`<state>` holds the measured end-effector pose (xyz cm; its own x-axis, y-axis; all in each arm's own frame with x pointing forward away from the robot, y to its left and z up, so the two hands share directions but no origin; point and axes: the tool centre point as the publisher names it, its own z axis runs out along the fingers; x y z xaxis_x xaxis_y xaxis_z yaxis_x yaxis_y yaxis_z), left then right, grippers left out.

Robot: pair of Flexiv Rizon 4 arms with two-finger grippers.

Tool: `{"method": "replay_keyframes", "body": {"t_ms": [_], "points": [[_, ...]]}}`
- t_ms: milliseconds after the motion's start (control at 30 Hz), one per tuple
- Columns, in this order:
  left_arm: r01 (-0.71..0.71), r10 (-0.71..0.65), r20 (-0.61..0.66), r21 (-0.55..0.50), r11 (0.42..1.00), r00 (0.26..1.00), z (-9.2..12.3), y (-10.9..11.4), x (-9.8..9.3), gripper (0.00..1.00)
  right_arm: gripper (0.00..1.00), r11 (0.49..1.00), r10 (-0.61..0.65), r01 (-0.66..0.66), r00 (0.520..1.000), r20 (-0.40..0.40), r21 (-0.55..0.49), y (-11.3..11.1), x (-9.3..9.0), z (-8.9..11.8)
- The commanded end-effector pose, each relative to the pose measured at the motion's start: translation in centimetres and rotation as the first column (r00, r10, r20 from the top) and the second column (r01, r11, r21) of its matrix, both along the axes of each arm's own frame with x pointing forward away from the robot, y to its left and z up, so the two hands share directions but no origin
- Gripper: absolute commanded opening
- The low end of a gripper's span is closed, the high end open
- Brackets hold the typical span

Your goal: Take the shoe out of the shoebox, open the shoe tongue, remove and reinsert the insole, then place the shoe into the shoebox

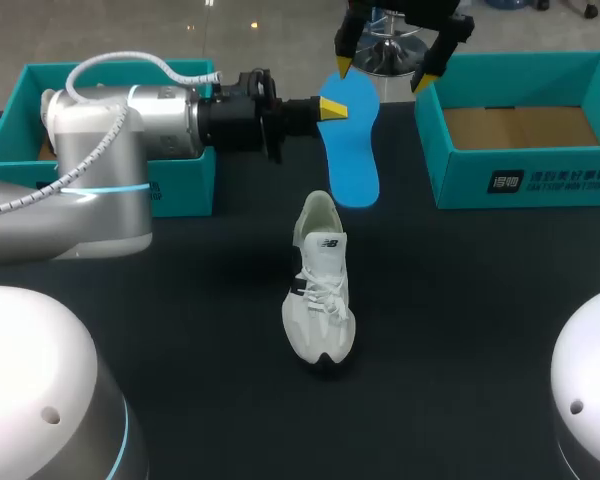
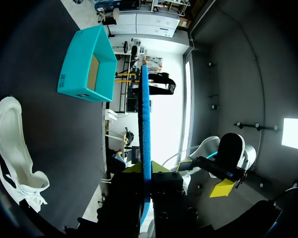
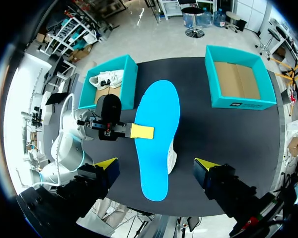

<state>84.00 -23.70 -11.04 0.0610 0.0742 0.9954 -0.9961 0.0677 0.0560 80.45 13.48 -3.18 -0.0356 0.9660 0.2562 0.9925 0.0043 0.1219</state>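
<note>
Black table point(image 1: 180, 340); left teal box point(image 3: 128, 82) holds, seemingly, second shoe point(image 3: 107, 79).

insole point(image 1: 349, 150): bright blue | shoe point(image 1: 318, 295): white, black trim | shoebox point(image 1: 460, 178): teal | table point(image 1: 460, 330): black

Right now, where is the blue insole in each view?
Head view: blue insole beyond the white shoe, pinched by the left gripper.
Left wrist view: insole edge-on in the left gripper.
Right wrist view: insole flat under the open right gripper.
Shared landmark: the empty shoebox.

Shoe point(image 1: 319, 292) central; insole point(image 1: 350, 150) behind, in left hand point(image 1: 330, 107), under right hand point(image 1: 383, 70); left shoebox point(image 1: 183, 186), right shoebox point(image 1: 525, 180) flanking.
</note>
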Motion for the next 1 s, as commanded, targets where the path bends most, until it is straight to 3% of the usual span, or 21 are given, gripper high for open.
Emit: {"method": "replay_keyframes", "body": {"t_ms": [33,200,567,1000], "points": [[-0.004,0.004,-0.002,0.003,1.0,1.0,0.0,0.0,-0.3,0.0,1.0,0.985,-0.006,0.006,1.0,0.0,-0.173,1.5,0.6,-0.1],[-0.008,0.008,0.0,0.006,1.0,1.0,0.1,0.1,-0.3,0.0,1.0,0.975,-0.006,0.004,1.0,-0.008,-0.223,2.3,0.8,-0.5],[-0.016,0.016,0.007,0.009,1.0,1.0,0.2,0.5,-0.4,0.0,1.0,0.973,-0.002,-0.002,1.0,-0.017,-0.233,3.3,1.2,-1.4],[-0.022,0.022,0.007,0.014,1.0,1.0,-0.1,0.6,-0.4,0.0,1.0,0.981,0.01,-0.016,0.999,-0.033,-0.193,3.5,1.3,-1.1]]}}
